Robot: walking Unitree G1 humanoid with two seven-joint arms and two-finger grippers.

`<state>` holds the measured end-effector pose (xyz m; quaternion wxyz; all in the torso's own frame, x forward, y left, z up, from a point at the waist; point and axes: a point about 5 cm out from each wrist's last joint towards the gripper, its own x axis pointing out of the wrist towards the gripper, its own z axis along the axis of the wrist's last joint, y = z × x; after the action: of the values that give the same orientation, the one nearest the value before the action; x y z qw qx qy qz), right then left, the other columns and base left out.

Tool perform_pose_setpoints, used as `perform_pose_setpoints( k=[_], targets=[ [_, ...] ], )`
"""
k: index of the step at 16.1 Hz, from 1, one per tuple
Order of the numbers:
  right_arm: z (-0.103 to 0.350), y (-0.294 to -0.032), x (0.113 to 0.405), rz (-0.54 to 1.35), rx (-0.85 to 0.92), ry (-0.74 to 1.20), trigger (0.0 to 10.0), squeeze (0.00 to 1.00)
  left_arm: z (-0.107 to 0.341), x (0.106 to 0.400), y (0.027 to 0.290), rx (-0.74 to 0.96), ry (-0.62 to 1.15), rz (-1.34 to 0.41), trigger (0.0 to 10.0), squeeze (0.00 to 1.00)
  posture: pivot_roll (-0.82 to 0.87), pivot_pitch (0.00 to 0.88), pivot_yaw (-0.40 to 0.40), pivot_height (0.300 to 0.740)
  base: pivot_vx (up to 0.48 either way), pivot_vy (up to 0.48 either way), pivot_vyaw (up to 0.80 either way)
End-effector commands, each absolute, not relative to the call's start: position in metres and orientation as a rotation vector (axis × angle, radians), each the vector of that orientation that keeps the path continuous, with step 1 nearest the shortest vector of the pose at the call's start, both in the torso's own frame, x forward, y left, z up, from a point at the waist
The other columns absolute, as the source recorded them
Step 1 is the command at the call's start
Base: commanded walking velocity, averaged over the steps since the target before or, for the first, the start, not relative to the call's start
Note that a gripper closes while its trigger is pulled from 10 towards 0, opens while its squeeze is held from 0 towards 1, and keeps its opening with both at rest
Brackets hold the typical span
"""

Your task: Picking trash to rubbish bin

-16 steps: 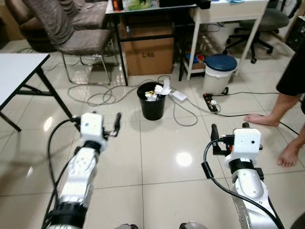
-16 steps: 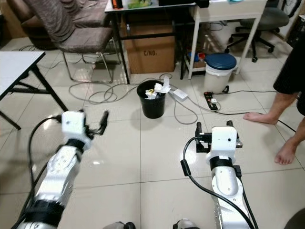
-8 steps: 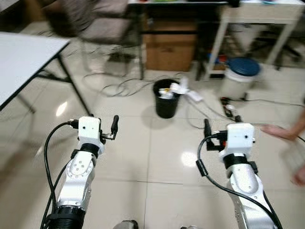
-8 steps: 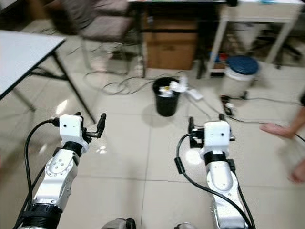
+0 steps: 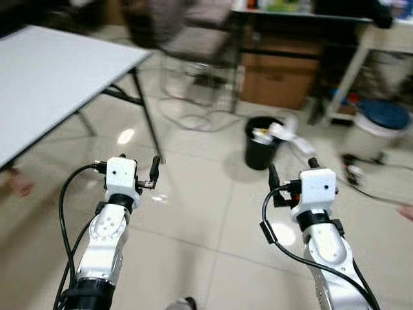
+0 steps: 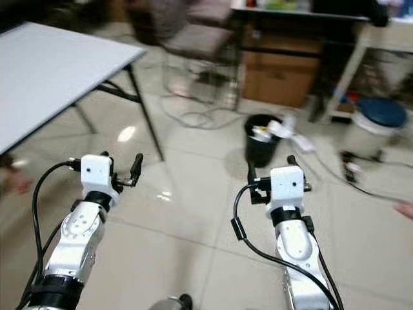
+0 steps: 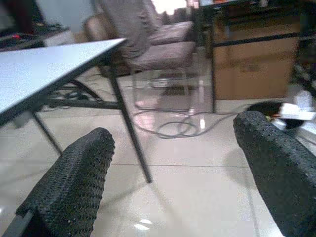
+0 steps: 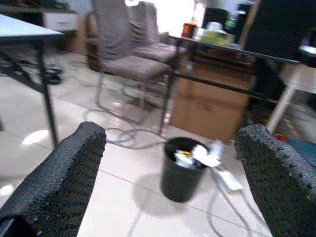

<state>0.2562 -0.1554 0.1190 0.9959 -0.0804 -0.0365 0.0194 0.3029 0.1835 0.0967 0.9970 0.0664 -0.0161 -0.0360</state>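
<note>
A black rubbish bin (image 5: 261, 143) stuffed with white paper trash stands on the tiled floor ahead, slightly to the right. The right wrist view looks straight at the bin (image 8: 181, 168), some way beyond the fingers. My left gripper (image 5: 139, 169) is held out high over bare floor, open and empty. My right gripper (image 5: 292, 172) is level with it on the right, also open with nothing between its fingers (image 8: 59, 182). No loose trash can be made out on the blurred floor near either gripper.
A white table (image 5: 51, 71) on black legs (image 5: 147, 119) takes up the left. Behind the bin are chairs (image 5: 193, 39), a cardboard box (image 5: 281, 90) under a desk, floor cables (image 5: 193, 119) and a blue-lidded pail (image 5: 381, 119). A person's foot (image 5: 16, 184) shows at the left edge.
The whole view has swung left: the table now looms large and the bin sits further right. Both grippers keep the same open pose.
</note>
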Motion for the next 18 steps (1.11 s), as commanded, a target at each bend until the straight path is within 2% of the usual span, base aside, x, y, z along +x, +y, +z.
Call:
perform_pose_setpoints(
  k=[1,18],
  targets=[
    [0.1217,-0.1556,0.2545,0.043,-0.152,-0.087,10.0,0.83,0.0987,0.3051,0.1850,0.149,-0.033,-0.053,10.0,0.00,-0.09,0.076,0.043,0.740,0.000,0.000,0.77],
    [0.1201,-0.1502,0.2546,0.071,-0.131,-0.085,10.0,0.84,0.0993,0.3101,0.1899,0.201,-0.021,0.005,10.0,0.00,-0.09,0.078,0.050,0.740,0.000,0.000,0.77]
  ],
)
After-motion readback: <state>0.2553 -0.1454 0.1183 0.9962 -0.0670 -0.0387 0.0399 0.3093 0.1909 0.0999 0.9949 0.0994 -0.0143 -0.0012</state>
